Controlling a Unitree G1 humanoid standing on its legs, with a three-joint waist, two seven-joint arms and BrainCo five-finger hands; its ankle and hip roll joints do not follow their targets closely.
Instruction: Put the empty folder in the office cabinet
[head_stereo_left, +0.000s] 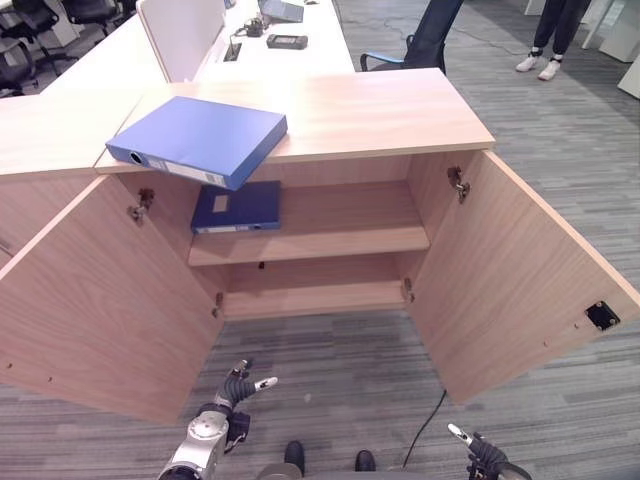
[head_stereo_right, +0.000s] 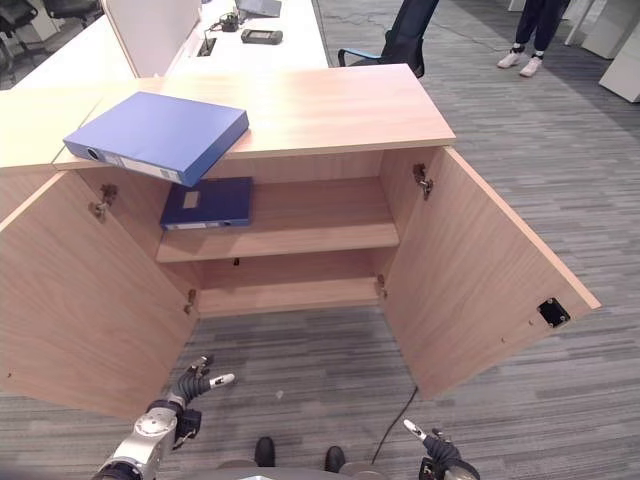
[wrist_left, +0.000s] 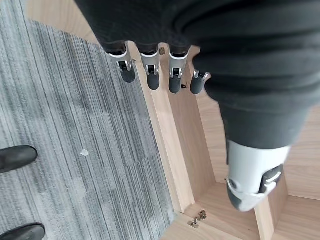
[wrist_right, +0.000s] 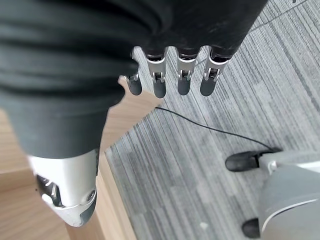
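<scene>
blue folder (head_stereo_left: 197, 140) lies flat on top of the wooden cabinet (head_stereo_left: 400, 110), one corner overhanging the open doors (a second blue folder (head_stereo_left: 237, 207) sits on the upper shelf). left hand (head_stereo_left: 236, 388) and right hand (head_stereo_left: 472, 447) hang low, fingers relaxed, empty.

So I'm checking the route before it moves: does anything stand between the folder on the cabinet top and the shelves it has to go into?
Nothing visible does. Both doors stand open. The folder on top overhangs the front edge above the upper shelf, where a smaller blue folder lies at the left, leaving space beside it.
</scene>
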